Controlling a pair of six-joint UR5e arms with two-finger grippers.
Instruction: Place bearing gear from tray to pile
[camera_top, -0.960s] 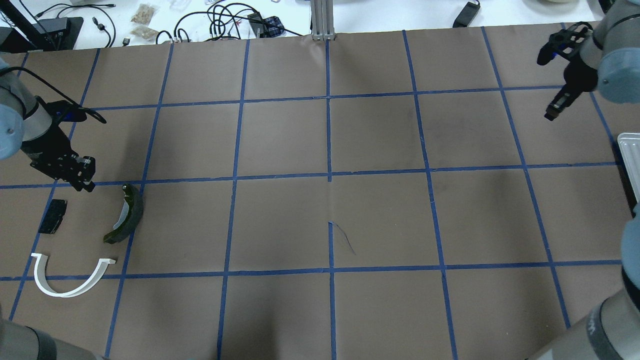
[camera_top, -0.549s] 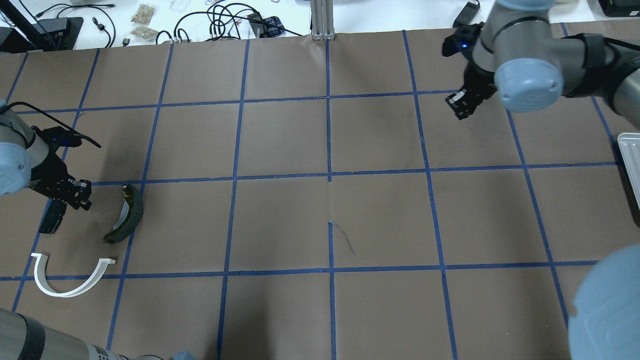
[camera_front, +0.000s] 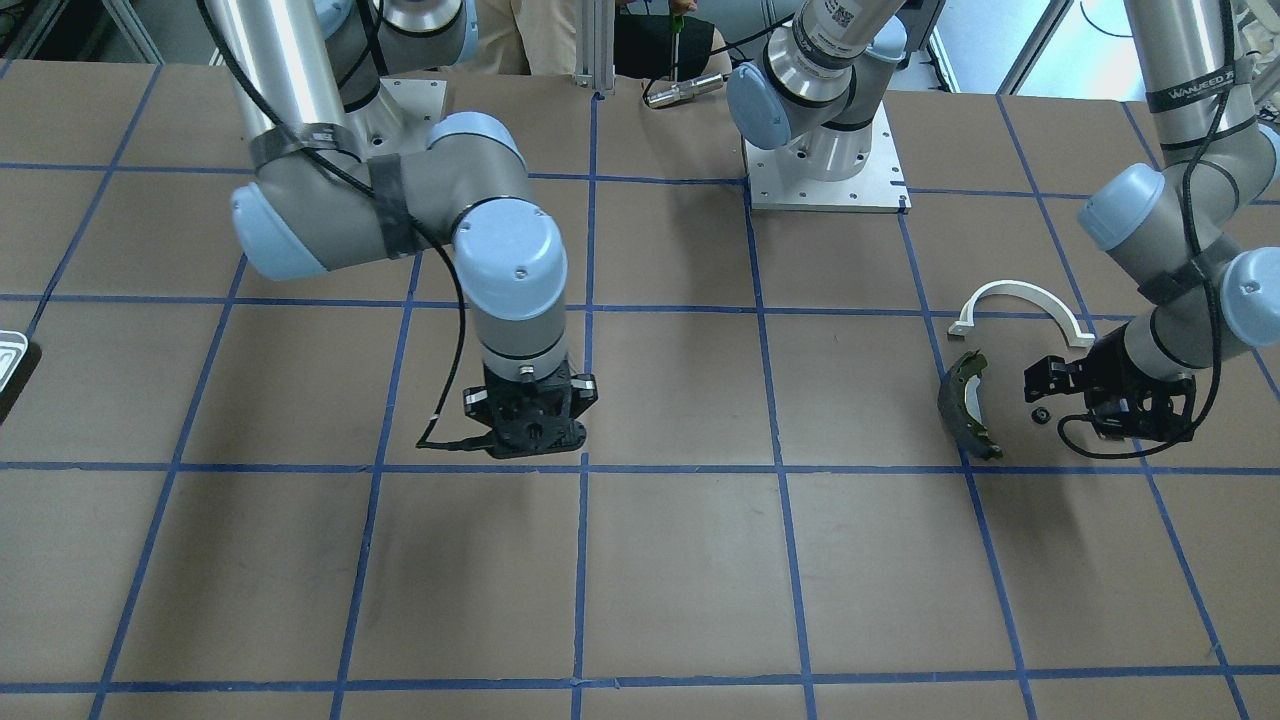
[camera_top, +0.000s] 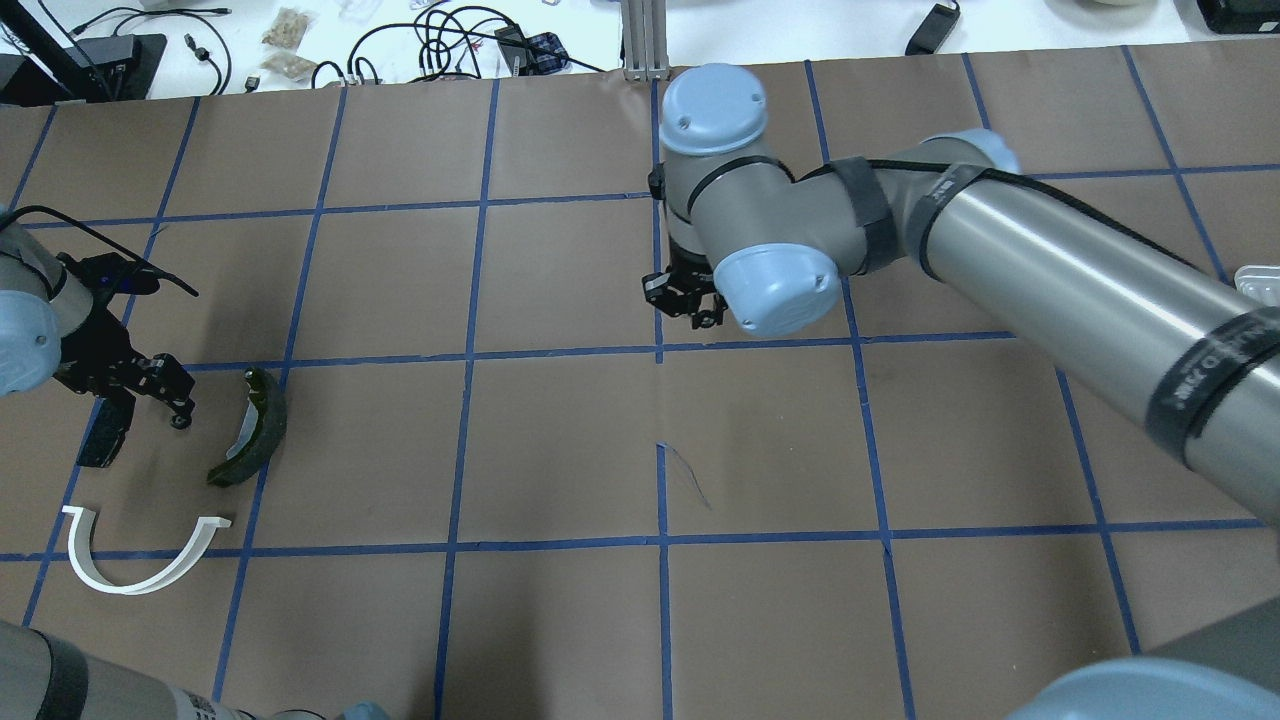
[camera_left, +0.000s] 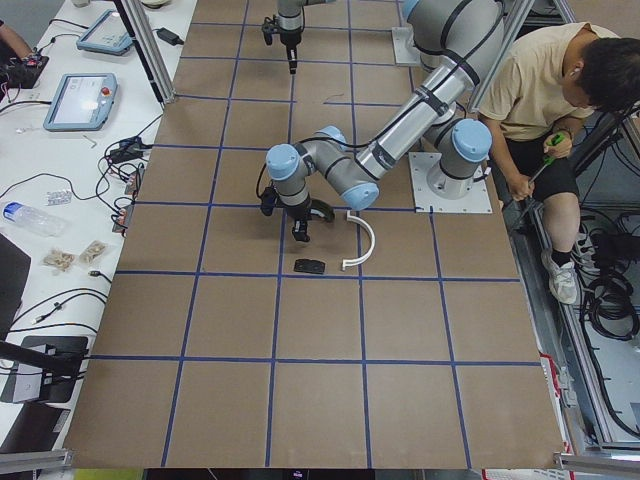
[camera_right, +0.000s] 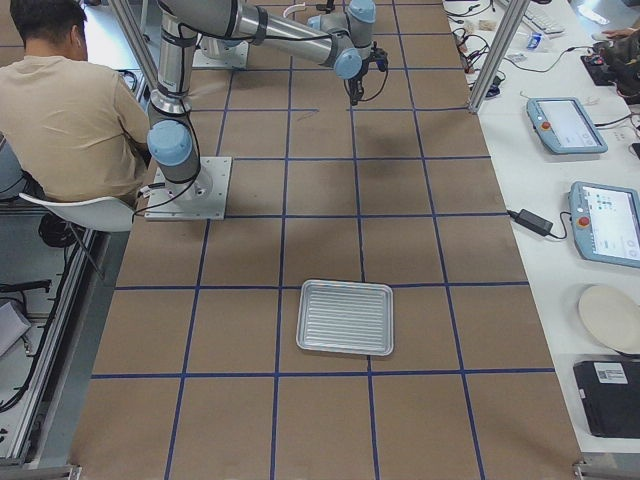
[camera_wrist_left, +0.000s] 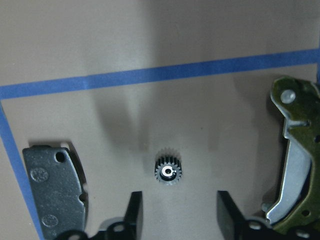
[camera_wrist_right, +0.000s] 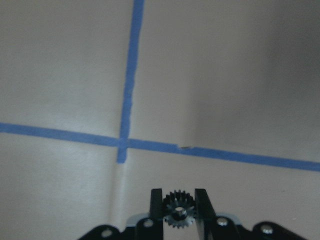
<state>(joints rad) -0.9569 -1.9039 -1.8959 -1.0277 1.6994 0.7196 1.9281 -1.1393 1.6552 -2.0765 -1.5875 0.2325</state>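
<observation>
As the left wrist view shows, the left gripper (camera_wrist_left: 179, 212) stands spread — a small dark toothed gear (camera_wrist_left: 167, 173) lies between black rectangular pad (camera_wrist_left: 52, 190) and dark curved brake shoe (camera_wrist_left: 300, 130). Right wrist view: the right gripper (camera_wrist_right: 179, 199) pinches a second toothed gear (camera_wrist_right: 179, 211).

toothed gear (camera_wrist_left: 168, 173) flat, seemingly in pile (camera_wrist_left: 296, 150)

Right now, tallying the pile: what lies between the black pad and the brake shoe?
A small gear, touching neither black pad nor brake shoe; the left wrist view shows it.
</observation>
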